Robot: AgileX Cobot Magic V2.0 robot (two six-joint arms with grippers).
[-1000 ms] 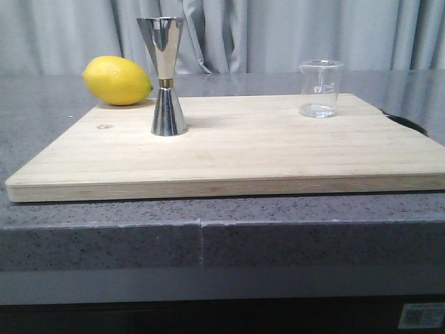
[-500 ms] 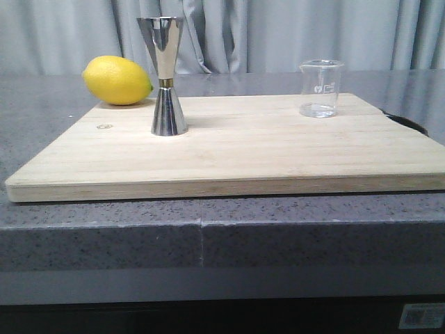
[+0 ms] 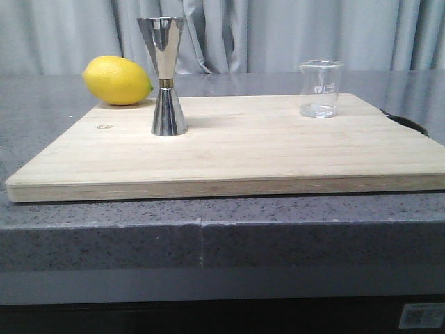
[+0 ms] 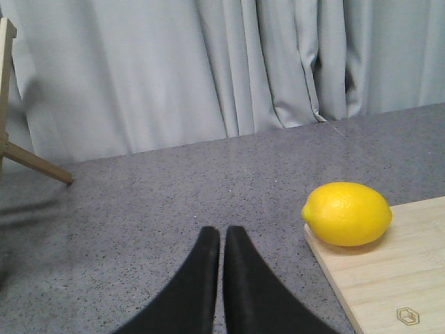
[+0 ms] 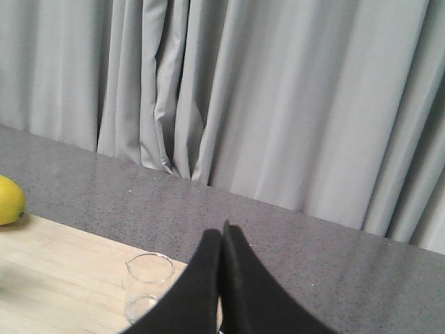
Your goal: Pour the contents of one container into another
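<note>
Front view: a wooden board point(image 3: 236, 149) is lying across the grey counter point(image 3: 104, 229), filling the middle of the frame. The steel jigger point(image 3: 167, 76) is standing upright on the board, left of centre toward the top. The glass beaker point(image 3: 320, 88) is standing upright at upper right, well apart from the jigger, a little clear liquid sitting in its bottom. A lemon point(image 3: 117, 81) is resting at upper left, on the board's far corner. Neither of my pincers is showing here.

Left wrist view: my left pincer point(image 4: 215, 240) is sitting clenched, fingers point(image 4: 198, 278) pressed nearly together at lower centre, gripping nothing, hovering over bare counter. The lemon point(image 4: 348, 213) is lying to the right of the tips, at the board's point(image 4: 389, 278) corner. Jigger and beaker are falling outside this frame.

Right wrist view: my right pincer point(image 5: 221, 240) is also clenched and empty, fingers point(image 5: 240, 285) meeting in a point at lower centre. The beaker point(image 5: 148, 285) is standing on the board point(image 5: 55, 278) at lower left of the tips, near but not touching. A sliver of lemon point(image 5: 8, 200) is showing at the left edge.
</note>
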